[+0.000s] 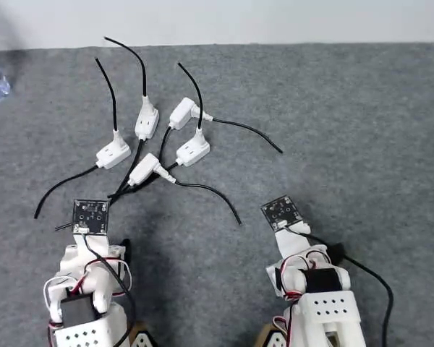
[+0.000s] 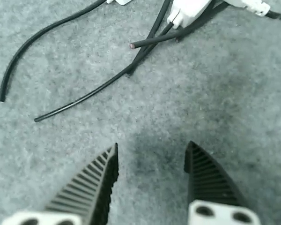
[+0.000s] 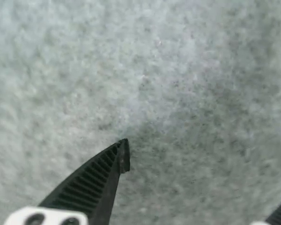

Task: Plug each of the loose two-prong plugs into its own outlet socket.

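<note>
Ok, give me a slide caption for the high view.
White plastic plugs and sockets on black cords clustered on grey carpet, beyond the white left arm and right arm.

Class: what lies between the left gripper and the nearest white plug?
In the left wrist view, loose black cords cross grey carpet between the left gripper and the white plug.

place: robotics lab bench | cues: grey felt mat (image 1: 362, 108), 2 wired arms (image 1: 83, 267) (cut-off cords (image 1: 113, 101))

No readable text, label, brand, number or sign anywhere in view
</note>
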Motion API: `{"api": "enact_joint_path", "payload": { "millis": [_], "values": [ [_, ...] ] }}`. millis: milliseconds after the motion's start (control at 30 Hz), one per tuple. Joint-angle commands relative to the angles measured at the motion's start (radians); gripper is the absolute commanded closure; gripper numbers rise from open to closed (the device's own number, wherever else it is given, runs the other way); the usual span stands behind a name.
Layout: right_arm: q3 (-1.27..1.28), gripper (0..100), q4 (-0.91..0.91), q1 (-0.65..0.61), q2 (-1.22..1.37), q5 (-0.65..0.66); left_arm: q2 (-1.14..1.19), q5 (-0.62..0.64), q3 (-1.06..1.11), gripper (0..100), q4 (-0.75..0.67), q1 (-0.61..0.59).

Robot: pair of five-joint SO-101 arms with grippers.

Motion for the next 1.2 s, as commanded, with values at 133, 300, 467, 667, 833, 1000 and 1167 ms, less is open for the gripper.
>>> {"api": "enact_joint_path", "payload": {
  "millis": [133, 300, 467, 667, 833, 1000, 1167],
  "values": [
    [-0.002, 50.3, 0.007, 0.019, 0.002, -0.034, -0.017, -0.009, -0.008, 79, -0.002, 0.002],
    [-0.002, 50.3, 0.007, -0.022, 0.001, -0.109, -0.018, -0.008, -0.008, 79, -0.002, 0.003],
    [-0.002, 50.3, 0.005, -0.041, 0.001, -0.187, -0.018, -0.008, -0.008, 79, -0.002, 0.003],
    [0.011, 50.3, 0.022, -0.045, -0.064, -0.226, -0.018, -0.009, -0.008, 79, -0.002, 0.003],
    [0.035, 50.4, 0.076, -0.045, -0.166, -0.226, -0.018, -0.009, -0.008, 79, -0.002, 0.003],
    [0.066, 50.4, 0.142, -0.045, -0.306, -0.226, -0.018, -0.009, -0.008, 79, -0.002, 0.003],
    [0.114, 50.4, 0.179, -0.042, -0.504, -0.226, -0.018, -0.009, -0.008, 79, -0.002, 0.003]
  ]
}}
